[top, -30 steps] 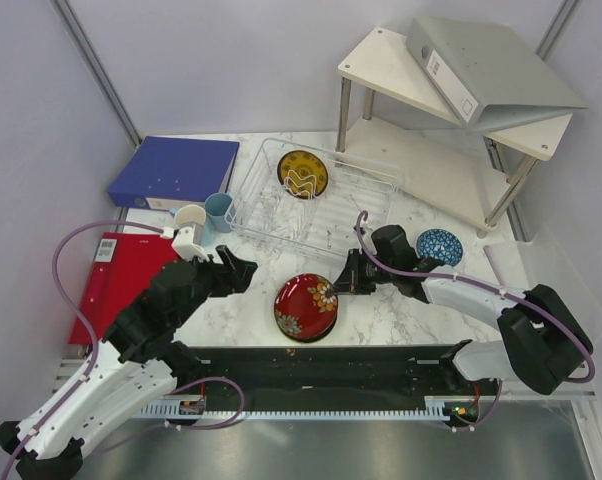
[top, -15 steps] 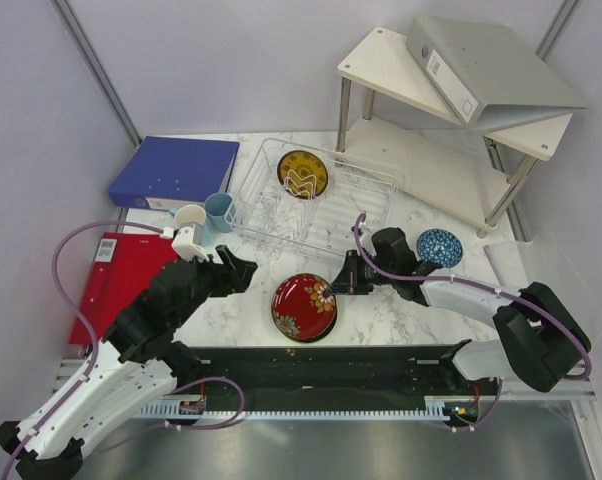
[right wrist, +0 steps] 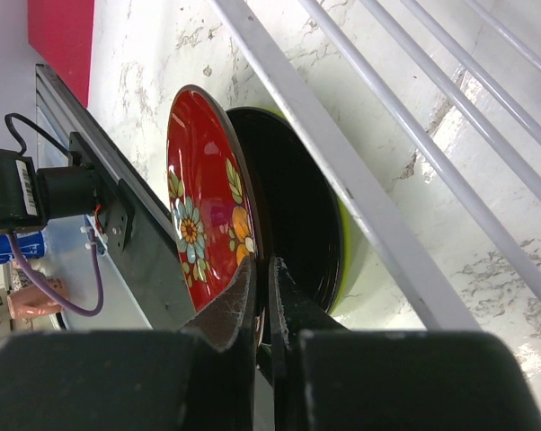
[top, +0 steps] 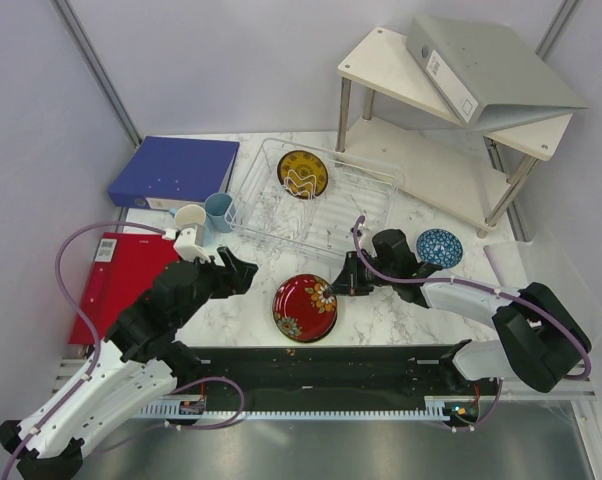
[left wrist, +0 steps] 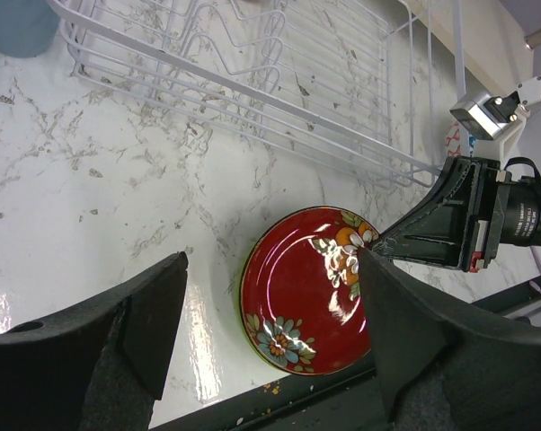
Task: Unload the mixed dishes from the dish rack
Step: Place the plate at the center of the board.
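The red bowl (top: 304, 308) with a flower pattern sits at the front middle of the table. My right gripper (top: 345, 281) is shut on its right rim. In the right wrist view the red bowl (right wrist: 199, 206) tilts up off a black plate (right wrist: 297, 206), which lies on a lime-green plate (right wrist: 349, 256). My left gripper (top: 243, 268) is open and empty, left of the bowl; its view shows the bowl (left wrist: 311, 292) between its fingers. The clear dish rack (top: 353, 205) holds the yellow-brown patterned plate (top: 303, 173). The blue patterned bowl (top: 439, 246) sits on the table to the right.
A cream mug (top: 189, 218) and a light blue cup (top: 219, 210) stand left of the rack. A blue binder (top: 173, 172) and a red folder (top: 121, 275) lie at the left. A white two-tier shelf (top: 431, 150) with a grey binder (top: 491, 70) stands at the back right.
My right gripper and the red bowl have hardly moved. The left arm has hardly moved.
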{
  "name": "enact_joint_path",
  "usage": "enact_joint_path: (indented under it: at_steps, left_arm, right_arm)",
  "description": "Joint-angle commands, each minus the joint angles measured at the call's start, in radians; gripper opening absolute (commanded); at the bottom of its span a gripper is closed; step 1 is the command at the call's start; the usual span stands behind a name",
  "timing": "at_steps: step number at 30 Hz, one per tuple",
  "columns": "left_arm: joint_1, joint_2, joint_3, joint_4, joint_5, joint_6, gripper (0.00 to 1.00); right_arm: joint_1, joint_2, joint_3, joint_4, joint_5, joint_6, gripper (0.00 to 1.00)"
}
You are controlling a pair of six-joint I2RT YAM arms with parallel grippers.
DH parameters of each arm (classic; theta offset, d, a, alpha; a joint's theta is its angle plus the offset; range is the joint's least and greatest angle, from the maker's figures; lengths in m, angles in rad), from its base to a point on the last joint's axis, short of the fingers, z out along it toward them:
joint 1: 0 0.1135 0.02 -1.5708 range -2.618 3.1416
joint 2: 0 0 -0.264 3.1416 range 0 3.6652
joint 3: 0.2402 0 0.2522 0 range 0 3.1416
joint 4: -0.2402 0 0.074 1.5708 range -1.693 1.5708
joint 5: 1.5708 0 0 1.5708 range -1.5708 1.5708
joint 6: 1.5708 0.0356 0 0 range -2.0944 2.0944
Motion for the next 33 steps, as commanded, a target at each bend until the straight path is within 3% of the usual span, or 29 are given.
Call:
enact_joint_path:
  at_steps: [1, 12, 21, 33]
  left_arm:
    - [-0.001, 0.005, -0.003, 0.025, -0.001, -0.026, 0.83]
    - [-0.001, 0.009, -0.005, 0.025, 0.001, -0.029, 0.83]
    - [-0.001, 0.010, -0.005, 0.025, 0.001, -0.029, 0.83]
    - [-0.001, 0.019, -0.008, 0.025, 0.002, -0.029, 0.83]
  right_arm:
    - [-0.005, 0.063, -0.044, -0.075, 0.022, 0.029, 0.07]
    - [-0.005, 0.040, -0.033, -0.122, 0.054, 0.006, 0.22]
    - [-0.003, -0.003, -0.007, -0.277, 0.163, -0.056, 0.43]
    - [-0.005, -0.021, 0.005, -0.394, 0.272, -0.109, 0.45]
